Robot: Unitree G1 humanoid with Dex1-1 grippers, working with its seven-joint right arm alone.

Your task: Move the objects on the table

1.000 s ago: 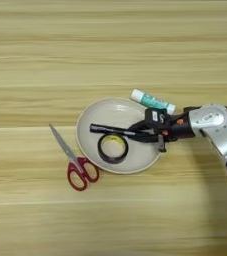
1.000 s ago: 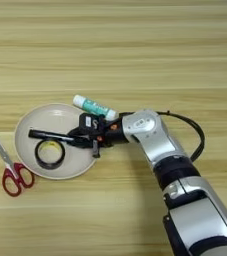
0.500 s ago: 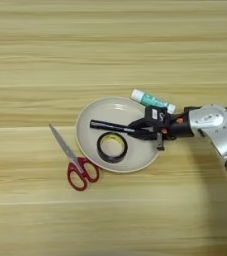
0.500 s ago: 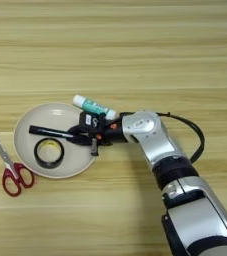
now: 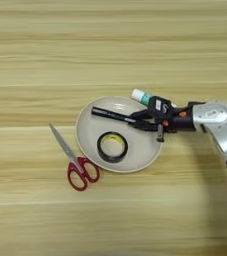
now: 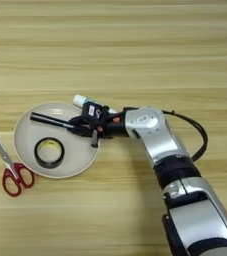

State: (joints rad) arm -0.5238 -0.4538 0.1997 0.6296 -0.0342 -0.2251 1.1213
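Note:
A slim black marker pen (image 5: 110,115) slants over the far half of a round beige plate (image 5: 146,148), its left tip toward the plate's far left rim. My right gripper (image 5: 137,120) reaches in from the right and is shut on the marker's right end (image 6: 71,123). A black ring of tape (image 5: 112,146) with a yellowish core lies flat in the plate, just in front of the marker and apart from the gripper. The plate rests on the light wood table (image 5: 110,50).
Red-handled scissors (image 5: 79,169) lie on the table left of the plate, blades pointing up-left. A white-and-green glue stick (image 5: 141,95) lies at the plate's far right rim, partly behind the gripper. A black cable (image 6: 199,136) loops beside my forearm.
The marker's left tip has swung toward the plate's far rim, with the gripper still shut on its right end. Tape, scissors and plate have stayed put.

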